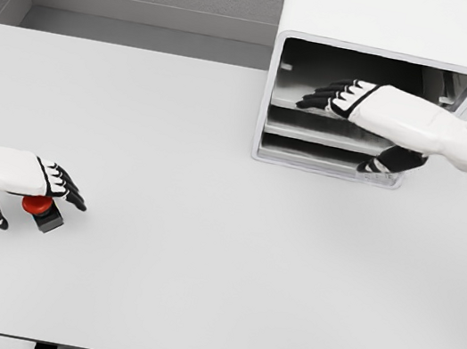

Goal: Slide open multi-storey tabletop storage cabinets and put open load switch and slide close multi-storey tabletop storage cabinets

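The white storage cabinet stands at the table's far right, its front open and showing stacked trays. My right hand reaches into the opening. Its fingers are stretched out over the upper tray and its thumb hangs down by the lower trays, holding nothing that I can see. The load switch, a black block with a red knob, rests on the table at the near left. My left hand hovers right over it with fingers extended past the knob and thumb spread below. The switch's back edge is hidden under the palm.
The white table spreads wide between the switch and the cabinet. Its front edge runs along the bottom of the view, and a grey wall rises behind the cabinet.
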`<state>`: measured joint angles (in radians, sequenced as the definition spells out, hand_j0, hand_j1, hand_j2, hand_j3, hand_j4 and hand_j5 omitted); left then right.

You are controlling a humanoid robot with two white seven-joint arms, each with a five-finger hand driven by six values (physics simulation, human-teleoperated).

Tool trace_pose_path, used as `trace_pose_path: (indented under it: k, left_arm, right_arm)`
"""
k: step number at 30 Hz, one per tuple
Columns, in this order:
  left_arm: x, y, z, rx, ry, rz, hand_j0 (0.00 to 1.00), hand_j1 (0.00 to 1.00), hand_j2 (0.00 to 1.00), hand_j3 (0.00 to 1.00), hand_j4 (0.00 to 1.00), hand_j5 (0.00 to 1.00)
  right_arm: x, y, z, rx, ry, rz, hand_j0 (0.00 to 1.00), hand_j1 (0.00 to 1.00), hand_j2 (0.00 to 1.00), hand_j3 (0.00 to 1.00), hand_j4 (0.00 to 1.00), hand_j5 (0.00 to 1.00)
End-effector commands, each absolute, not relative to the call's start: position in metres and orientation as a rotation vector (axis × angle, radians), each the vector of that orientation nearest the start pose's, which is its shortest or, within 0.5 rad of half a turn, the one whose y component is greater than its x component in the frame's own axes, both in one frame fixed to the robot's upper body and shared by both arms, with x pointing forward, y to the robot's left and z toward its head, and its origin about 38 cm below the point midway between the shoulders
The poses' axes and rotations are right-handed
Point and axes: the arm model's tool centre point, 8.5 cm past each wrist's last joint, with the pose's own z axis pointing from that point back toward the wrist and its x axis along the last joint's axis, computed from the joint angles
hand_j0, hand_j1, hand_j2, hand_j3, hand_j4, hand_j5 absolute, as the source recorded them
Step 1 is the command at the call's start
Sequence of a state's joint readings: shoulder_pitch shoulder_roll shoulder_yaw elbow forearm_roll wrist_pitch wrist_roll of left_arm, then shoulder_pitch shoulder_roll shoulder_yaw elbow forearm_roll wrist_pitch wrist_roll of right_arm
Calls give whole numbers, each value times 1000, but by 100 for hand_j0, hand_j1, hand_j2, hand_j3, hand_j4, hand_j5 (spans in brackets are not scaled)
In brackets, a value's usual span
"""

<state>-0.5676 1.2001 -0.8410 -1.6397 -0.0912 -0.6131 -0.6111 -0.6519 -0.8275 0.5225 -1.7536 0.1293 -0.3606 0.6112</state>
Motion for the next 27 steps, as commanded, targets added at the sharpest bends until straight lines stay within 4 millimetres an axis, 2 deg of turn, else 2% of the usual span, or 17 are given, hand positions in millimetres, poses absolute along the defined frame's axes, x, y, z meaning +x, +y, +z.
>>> trace_pose_path:
  k: [1, 13, 18, 27]
  left_arm:
    - [346, 362, 196, 52, -1110, -2166, 93, 93, 93, 93, 93, 93]
    - [345, 360, 197, 51, -1114, -2172, 89, 89, 89, 89, 89, 89]
    - [345, 360, 198, 50, -1115, -2173, 88, 88, 88, 88, 88, 88]
    - [345, 359, 197, 52, -1110, -2181, 87, 87, 87, 87, 87, 87]
  right_arm:
    - [409, -241, 284, -252, -1615, 1925, 100, 100, 100, 100, 100, 100]
    - [435, -258, 281, -367, -1506, 1828, 100, 100, 100, 100, 100, 100]
    - [438, -254, 279, -370, -1502, 1825, 100, 100, 100, 100, 100, 100]
    - [456, -240, 263, -371, -1437, 1825, 100, 100, 100, 100, 100, 100]
